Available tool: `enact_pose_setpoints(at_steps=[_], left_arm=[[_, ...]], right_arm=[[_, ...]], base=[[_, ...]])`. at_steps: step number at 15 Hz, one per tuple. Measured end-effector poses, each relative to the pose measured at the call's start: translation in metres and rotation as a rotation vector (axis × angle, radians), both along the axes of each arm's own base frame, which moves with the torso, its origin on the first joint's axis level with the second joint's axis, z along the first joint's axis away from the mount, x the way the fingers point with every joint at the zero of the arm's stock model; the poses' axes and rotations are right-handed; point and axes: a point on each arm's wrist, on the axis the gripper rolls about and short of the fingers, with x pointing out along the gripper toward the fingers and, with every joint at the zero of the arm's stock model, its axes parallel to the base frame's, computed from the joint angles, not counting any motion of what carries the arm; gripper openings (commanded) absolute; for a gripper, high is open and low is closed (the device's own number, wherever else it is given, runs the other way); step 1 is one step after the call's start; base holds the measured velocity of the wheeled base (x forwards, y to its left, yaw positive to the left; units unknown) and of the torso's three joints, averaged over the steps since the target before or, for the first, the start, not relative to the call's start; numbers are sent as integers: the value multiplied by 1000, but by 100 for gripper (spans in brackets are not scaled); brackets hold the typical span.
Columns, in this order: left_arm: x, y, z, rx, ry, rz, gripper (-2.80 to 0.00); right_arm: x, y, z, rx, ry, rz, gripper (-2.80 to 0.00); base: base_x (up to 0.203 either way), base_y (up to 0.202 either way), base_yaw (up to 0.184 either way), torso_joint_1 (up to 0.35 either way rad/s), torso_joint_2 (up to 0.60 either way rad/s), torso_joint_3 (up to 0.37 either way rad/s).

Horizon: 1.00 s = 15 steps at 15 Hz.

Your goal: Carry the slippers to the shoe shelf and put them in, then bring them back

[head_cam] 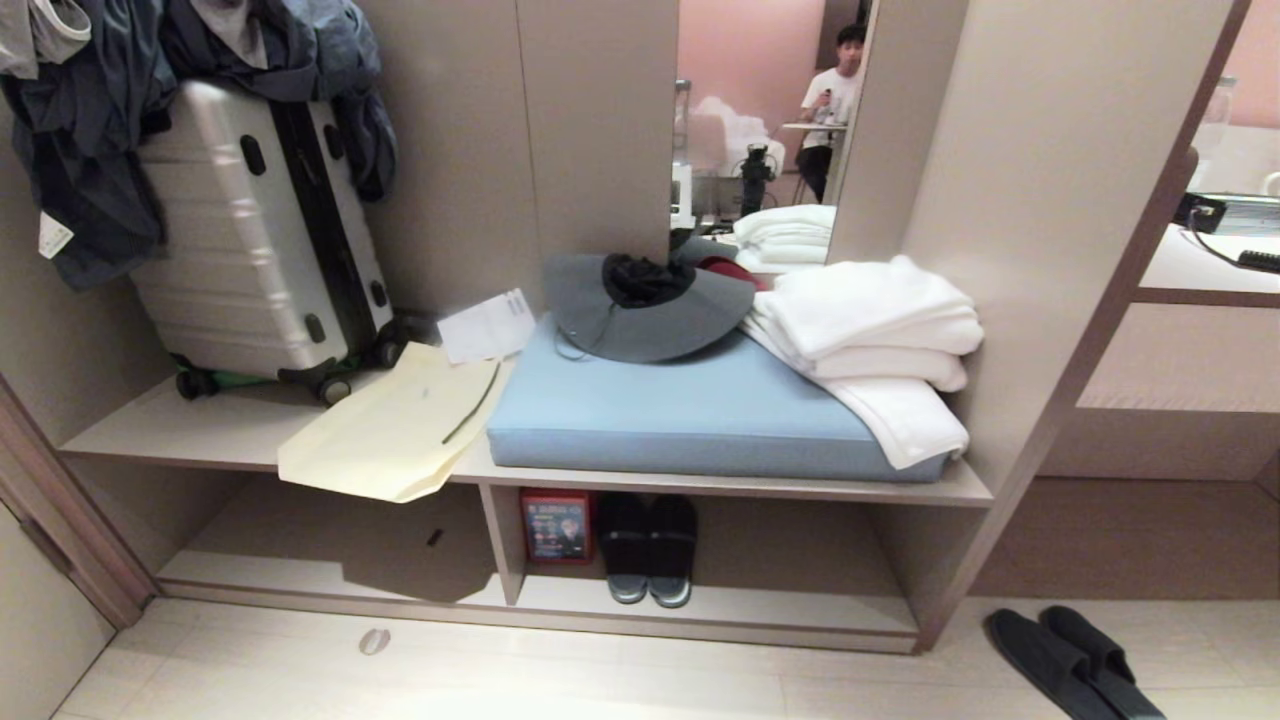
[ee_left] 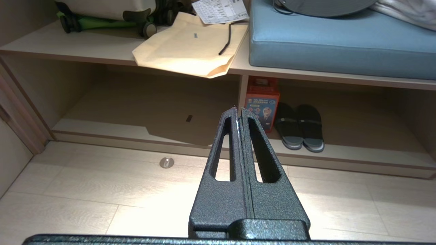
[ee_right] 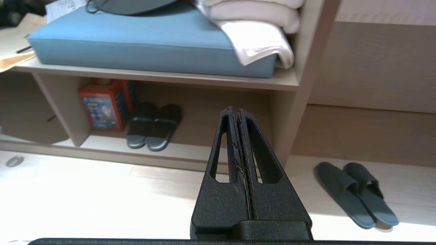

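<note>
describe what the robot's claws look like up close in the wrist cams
Both look alike. The left claw and the right claw each have two black fingers with a rough, speckled finish, tapering from a wide base to a narrow tip. Each finger has a long slot cut through it. A black bar runs across below the base. No cables or markings show.

Soft, even indoor light fills the alcove; the shoe shelf (head_cam: 700,610) sits in shade beneath the surface (head_cam: 230,430). In the right wrist view strong glare washes out the floor (ee_right: 102,200) before the shelf. The background is blurred in the right wrist view.
</note>
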Motion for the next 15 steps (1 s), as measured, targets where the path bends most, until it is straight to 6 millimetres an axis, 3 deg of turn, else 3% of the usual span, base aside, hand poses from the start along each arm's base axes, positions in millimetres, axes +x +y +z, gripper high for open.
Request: enact_pose_setpoints(at_steps=[8,15], left_arm=[[0,0,0,-1,0,-1,-280],[0,0,0,-1,0,-1,-280]], right_arm=[[0,0,0,0,1,1,-280],[0,0,0,0,1,1,-280]], base=[[0,7,-1,1,0,0],[-180,0,1,1,2,1]])
